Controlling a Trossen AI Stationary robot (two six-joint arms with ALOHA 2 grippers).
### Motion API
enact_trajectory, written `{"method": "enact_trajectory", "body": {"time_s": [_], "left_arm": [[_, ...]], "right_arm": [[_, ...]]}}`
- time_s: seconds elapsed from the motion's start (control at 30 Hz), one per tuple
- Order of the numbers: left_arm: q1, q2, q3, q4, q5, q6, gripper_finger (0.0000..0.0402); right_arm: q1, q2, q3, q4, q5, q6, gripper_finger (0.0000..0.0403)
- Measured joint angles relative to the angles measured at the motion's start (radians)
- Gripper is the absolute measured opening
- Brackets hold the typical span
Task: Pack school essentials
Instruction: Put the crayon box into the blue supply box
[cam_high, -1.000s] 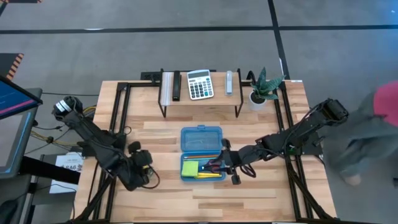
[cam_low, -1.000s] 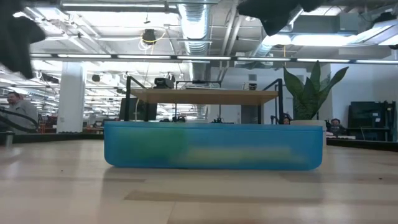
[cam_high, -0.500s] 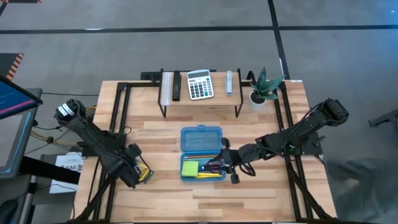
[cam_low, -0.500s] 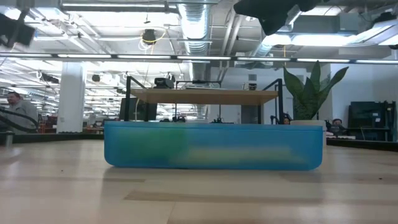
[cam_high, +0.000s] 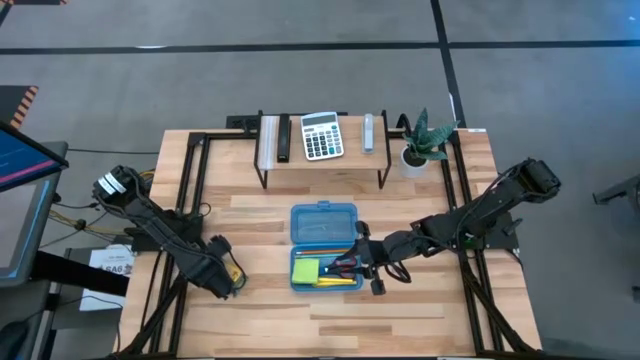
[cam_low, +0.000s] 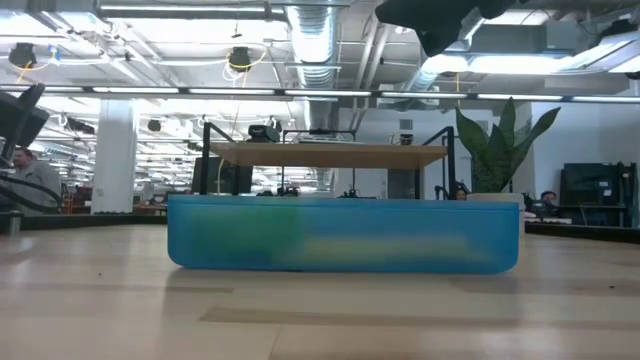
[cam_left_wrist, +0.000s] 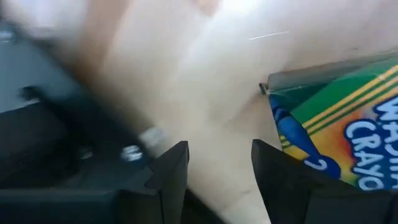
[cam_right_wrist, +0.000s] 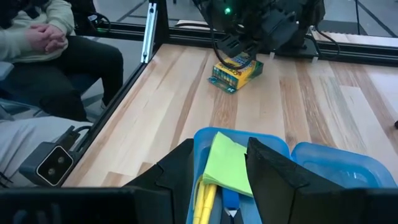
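The translucent blue case lies open mid-table and holds the lime-green sticky-note pad, yellow pencils and red-handled scissors. My right gripper is open over the case's right side; in its wrist view the pad shows past its fingers. The yellow-green crayon box lies flat on the table near the left edge. My left gripper is open right beside it, and the box sits next to one finger. Whether that finger touches the box, I cannot tell.
A black rack along the far edge carries the white-and-grey calculator and other small items. A potted plant stands at the far right. Black frame rails run along both table sides. A seated person is beyond the table's near edge.
My left gripper has come down toward the table near the left edge, and the crayon box, hidden under it a second ago, now shows beside it. A person at the right of the table has walked out of view. My right arm has kept still.
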Motion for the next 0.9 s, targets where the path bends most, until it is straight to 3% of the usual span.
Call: {"method": "enact_trajectory", "body": {"time_s": [0.3, 0.67, 0.9], "left_arm": [[0.000, 0.000, -0.002, 0.221, -0.005, 0.005, 0.0166], [0.000, 0.000, 0.081, 0.326, -0.130, 0.168, 0.0167], [0.001, 0.000, 0.177, 0.280, -0.207, 0.301, 0.0167]], "right_arm": [[0.000, 0.000, 0.000, 0.000, 0.000, -0.001, 0.0163], [0.000, 0.000, 0.000, 0.000, 0.000, -0.001, 0.0163], [0.000, 0.000, 0.000, 0.000, 0.000, -0.001, 0.0163]]}}
